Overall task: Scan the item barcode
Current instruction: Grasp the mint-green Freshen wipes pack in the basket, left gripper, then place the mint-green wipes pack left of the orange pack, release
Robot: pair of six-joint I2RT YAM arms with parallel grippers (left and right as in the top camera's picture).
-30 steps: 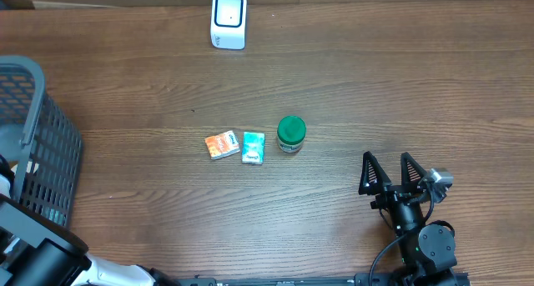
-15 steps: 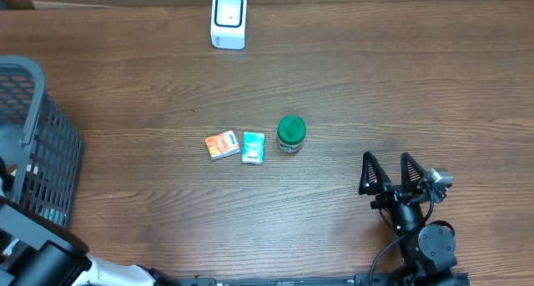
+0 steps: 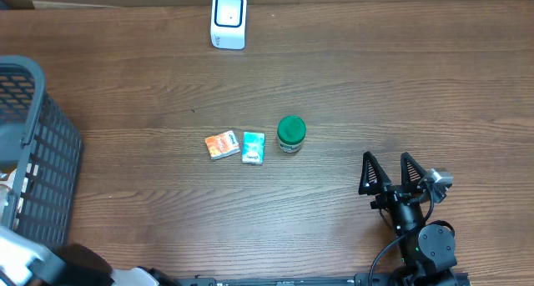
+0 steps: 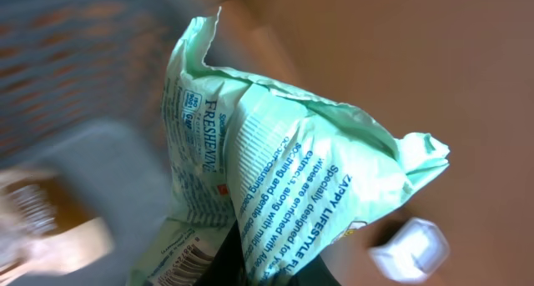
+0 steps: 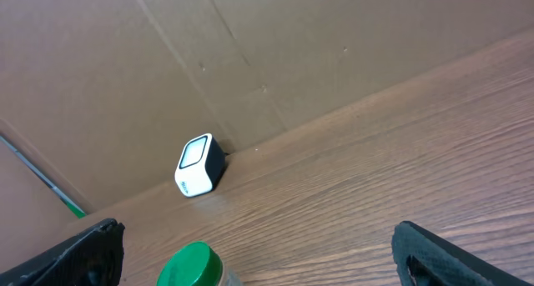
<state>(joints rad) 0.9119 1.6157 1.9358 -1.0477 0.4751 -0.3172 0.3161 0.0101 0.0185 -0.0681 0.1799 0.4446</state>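
Left fingers [image 4: 222,269] grip one wipes pouch [image 4: 284,169]; one scanner [image 3: 229,20], jar [image 3: 291,134], basket [image 3: 50,161].

Scanner [image 3: 229,20] behind jar [image 3: 291,132] — basket [image 3: 52,165] far left.

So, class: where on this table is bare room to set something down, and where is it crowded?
Bare wood between the scanner and the green-lidded jar, and right of both. Crowded: jar, teal pack, orange pack.

Two little packs — orange pack [image 3: 221,144], teal pack [image 3: 253,147]. One jar [image 3: 291,134], one scanner [image 3: 229,20], one basket [image 3: 50,165], one wipes bag [image 4: 284,169].
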